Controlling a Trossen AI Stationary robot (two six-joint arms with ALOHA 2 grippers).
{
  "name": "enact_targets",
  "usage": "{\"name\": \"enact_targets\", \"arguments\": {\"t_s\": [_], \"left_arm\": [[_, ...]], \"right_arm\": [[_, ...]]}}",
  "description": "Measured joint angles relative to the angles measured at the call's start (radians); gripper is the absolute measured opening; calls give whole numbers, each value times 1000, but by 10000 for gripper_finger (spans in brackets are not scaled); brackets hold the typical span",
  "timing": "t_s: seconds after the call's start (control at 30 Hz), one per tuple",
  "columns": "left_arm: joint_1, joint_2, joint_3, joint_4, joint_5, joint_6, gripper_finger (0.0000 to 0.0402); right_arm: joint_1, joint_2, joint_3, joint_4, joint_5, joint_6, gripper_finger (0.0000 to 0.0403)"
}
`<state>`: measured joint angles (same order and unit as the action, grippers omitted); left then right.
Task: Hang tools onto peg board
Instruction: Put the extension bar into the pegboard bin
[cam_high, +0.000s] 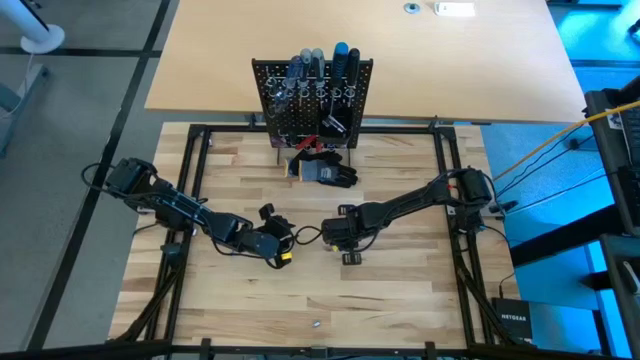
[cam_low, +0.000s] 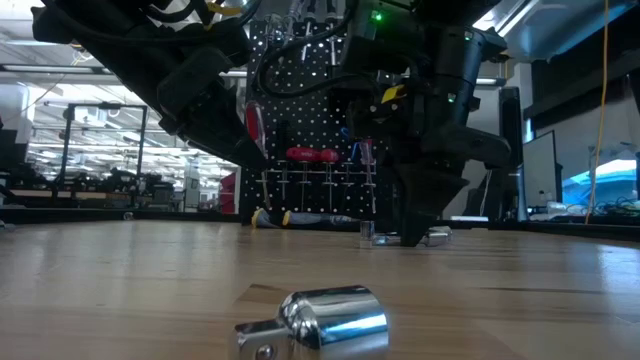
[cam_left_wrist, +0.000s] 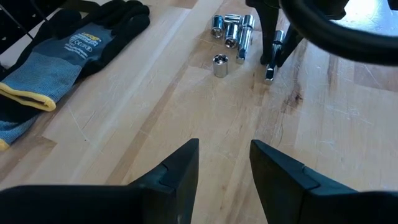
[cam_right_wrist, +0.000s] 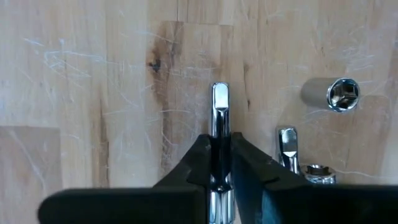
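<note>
Left gripper (cam_high: 283, 252) hovers over the desk (cam_high: 240, 320) near its middle, left of centre, fingers (cam_left_wrist: 177, 171) spread apart, nothing between them. Dark glove bundle (cam_left_wrist: 68, 46) with grey-blue back and yellow cuff lies toward the desk's far edge, just in front of the peg board (cam_high: 312, 98). Peg board stands upright at the middle of the far edge; screwdrivers (cam_high: 318, 68) with black, blue and grey handles sit in its ring holders, red handles (cam_low: 312, 156) show lower on the panel in the low view.

Cluster of silver sockets (cam_left_wrist: 225, 34) lies on the desk near its centre, one socket (cam_left_wrist: 221, 65) a little apart from the rest. Right gripper (cam_high: 349, 255) is down at the desk just right of centre, beside the cluster, fingers (cam_right_wrist: 249, 168) clamped on a slim silver metal bar (cam_right_wrist: 219, 118) that lies flat on the wood. Second similar bar (cam_right_wrist: 286, 146) lies just beside it, an open-ended socket (cam_right_wrist: 332, 94) near that.

One more shiny silver piece (cam_low: 325, 322) lies alone near the front edge of the desk, well apart from both grippers.
</note>
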<state>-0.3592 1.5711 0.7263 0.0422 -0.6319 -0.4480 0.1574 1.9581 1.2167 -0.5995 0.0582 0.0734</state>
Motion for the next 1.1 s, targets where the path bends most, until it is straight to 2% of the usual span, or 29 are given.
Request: {"name": "enact_targets", "arguments": {"t_s": [0.27, 0.6, 0.8, 1.1], "left_arm": [[0, 0, 0, -1, 0, -15, 134], [0, 0, 0, 0, 0, -15, 134], [0, 0, 0, 0, 0, -16, 134], [0, 0, 0, 0, 0, -16, 134]], "right_arm": [[0, -108, -6, -36, 7, 0, 42], [-3, -324, -5, -60, 154, -17, 46], [-10, -454, -5, -26, 293, -52, 47], [-122, -610, -4, 135, 368, -104, 48]]}}
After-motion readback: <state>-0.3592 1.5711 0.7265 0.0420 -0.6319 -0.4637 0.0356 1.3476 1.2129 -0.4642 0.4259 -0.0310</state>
